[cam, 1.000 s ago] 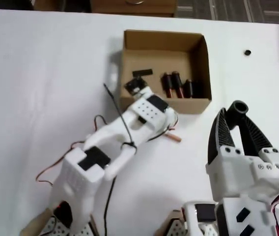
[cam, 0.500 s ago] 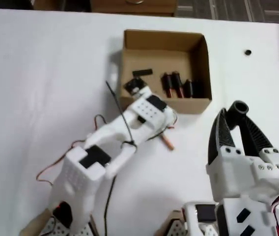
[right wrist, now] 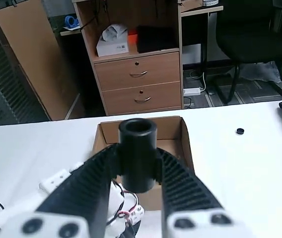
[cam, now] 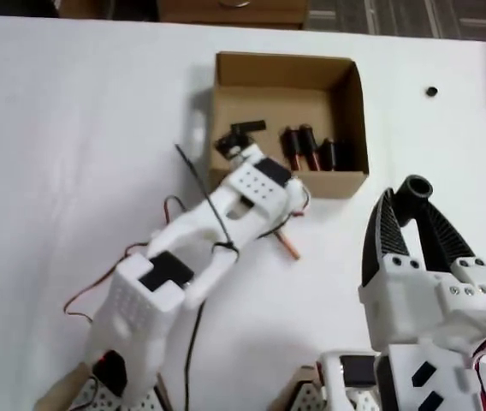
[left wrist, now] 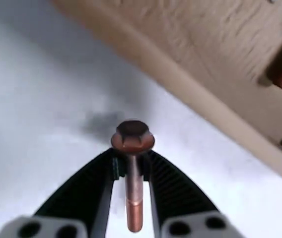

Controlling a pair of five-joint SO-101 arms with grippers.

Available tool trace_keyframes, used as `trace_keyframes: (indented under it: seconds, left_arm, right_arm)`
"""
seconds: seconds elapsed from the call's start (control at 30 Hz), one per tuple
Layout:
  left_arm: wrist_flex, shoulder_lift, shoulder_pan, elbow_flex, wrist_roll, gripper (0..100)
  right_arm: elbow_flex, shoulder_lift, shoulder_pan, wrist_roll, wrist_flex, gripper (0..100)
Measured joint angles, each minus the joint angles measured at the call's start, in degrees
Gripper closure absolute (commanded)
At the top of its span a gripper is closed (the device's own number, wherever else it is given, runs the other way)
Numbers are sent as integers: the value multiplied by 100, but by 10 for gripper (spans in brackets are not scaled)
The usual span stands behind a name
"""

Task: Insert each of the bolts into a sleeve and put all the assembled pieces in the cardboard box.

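2 parts are in hand: the left gripper is clamped on a copper bolt just under its head, beside the front wall of the cardboard box, and the right gripper pinches a black sleeve upright, well apart from it. Held so near its head, the bolt could pivot and miss the bore. The left wrist view reveals that grip, whereas the high view shows assembled pieces lying in the box.
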Motion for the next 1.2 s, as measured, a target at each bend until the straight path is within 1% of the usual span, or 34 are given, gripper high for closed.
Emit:
trace_keyframes:
  seconds: [0.23, 0.57, 0.7, 0.9, 1.03, 1.2]
  left_arm:
    - [1187, -246, -26, -1152, -229, 979]
    - [2558, -264, -26, -2664, -756, 978]
    - [2752, -325, -35, -2910, -993, 979]
    - [2892, -1099, -70, -3077, -1969, 980]
    - [2919, -1732, -176, -3191, -2629, 980]
    - [3086, -2251, -316, -3191, -3226, 980]
  right_arm:
    - [0, 0, 0, 0, 0, 978]
    - [0, 0, 0, 0, 0, 978]
    - [79, 0, 0, 0, 0, 978]
    - [545, 0, 0, 0, 0, 978]
    - [571, 0, 0, 0, 0, 978]
    - [571, 0, 0, 0, 0, 978]
